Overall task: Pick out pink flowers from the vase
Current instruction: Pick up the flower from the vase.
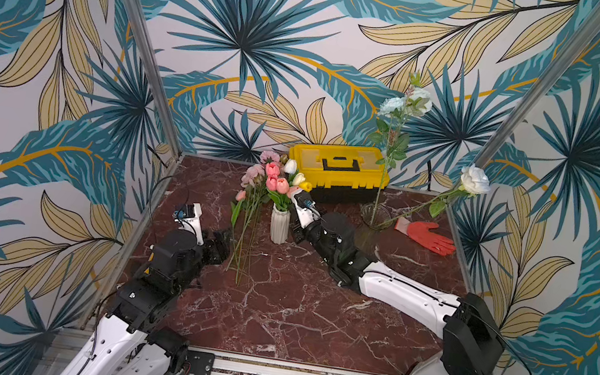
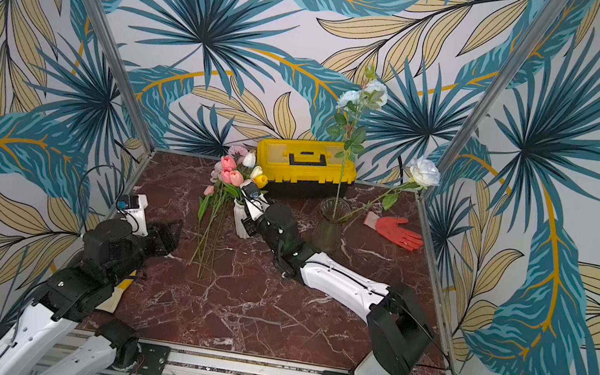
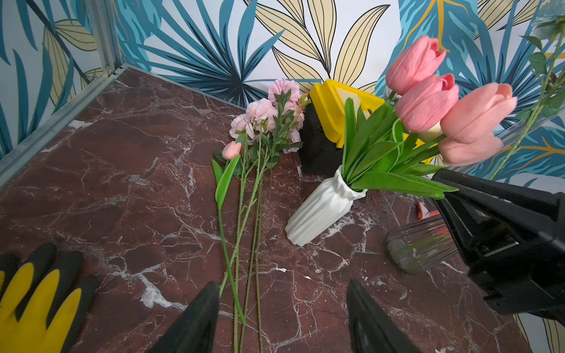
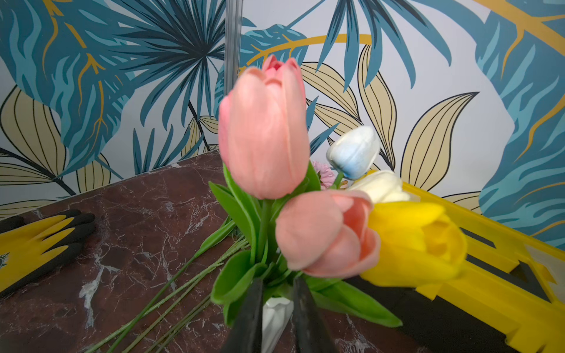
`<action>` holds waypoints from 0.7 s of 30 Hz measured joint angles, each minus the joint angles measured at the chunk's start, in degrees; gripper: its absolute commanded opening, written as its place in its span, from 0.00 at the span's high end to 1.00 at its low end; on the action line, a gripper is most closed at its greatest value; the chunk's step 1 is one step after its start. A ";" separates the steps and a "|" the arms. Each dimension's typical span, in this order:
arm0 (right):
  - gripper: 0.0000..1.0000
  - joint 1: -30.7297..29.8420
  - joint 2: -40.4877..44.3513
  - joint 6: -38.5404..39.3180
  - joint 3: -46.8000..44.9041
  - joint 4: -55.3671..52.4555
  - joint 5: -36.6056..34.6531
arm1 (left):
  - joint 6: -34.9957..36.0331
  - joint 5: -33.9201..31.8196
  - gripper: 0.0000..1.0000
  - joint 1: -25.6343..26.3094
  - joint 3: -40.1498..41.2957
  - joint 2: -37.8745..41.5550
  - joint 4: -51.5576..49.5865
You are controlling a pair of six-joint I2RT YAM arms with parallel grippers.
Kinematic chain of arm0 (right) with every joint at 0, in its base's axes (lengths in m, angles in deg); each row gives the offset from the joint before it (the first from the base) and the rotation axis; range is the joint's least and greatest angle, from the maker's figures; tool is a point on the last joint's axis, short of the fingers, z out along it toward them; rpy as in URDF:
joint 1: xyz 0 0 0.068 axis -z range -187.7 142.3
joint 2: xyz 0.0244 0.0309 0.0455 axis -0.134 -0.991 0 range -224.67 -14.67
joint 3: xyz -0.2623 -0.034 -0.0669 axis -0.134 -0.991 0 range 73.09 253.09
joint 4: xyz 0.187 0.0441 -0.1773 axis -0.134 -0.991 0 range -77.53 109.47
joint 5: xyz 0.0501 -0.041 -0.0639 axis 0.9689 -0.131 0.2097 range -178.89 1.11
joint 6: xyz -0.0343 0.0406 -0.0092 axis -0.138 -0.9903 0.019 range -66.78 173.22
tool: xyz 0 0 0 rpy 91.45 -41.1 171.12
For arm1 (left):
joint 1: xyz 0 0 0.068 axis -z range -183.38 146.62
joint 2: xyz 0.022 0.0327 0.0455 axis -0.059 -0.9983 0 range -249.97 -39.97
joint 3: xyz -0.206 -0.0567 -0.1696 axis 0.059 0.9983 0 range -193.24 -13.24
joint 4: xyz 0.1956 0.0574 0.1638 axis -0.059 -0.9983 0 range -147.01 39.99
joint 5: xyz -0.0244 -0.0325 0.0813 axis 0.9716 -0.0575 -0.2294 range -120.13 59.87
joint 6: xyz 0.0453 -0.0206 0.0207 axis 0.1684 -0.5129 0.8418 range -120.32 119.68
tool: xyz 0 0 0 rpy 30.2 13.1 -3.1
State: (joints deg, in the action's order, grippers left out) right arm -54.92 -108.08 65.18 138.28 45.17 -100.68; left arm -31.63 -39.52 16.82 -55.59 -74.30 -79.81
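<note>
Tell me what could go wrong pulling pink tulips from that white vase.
The right gripper sits low in the bunch, so it may drag the yellow tulip crowding the pink tulips. The white vase is slim and unheld; a pull could tip it. The right arm lies close to the glass vase and might knock it.

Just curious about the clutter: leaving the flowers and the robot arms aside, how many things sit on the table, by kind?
Vases: 2 (white vase, glass vase)
Gloves: 2 (orange glove, yellow-and-black glove)
Toolboxes: 1 (yellow toolbox)
Total: 5
</note>
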 measured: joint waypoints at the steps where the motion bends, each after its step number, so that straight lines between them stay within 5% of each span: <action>1: 0.76 0.00 -0.20 0.00 0.46 -0.02 -0.04 | 0.00 0.00 0.33 0.00 0.00 0.00 0.00; 13: 0.75 0.09 -6.43 -0.07 6.45 0.04 -0.44 | 0.02 0.02 0.33 0.00 0.24 0.50 0.04; 21: 0.87 1.70 -6.91 -3.67 6.62 1.73 -0.09 | 0.22 0.09 0.33 0.00 0.24 0.68 0.04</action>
State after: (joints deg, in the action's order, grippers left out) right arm -53.22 -114.98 61.51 144.90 46.89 -100.76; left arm -31.41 -39.43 16.82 -55.35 -73.62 -79.77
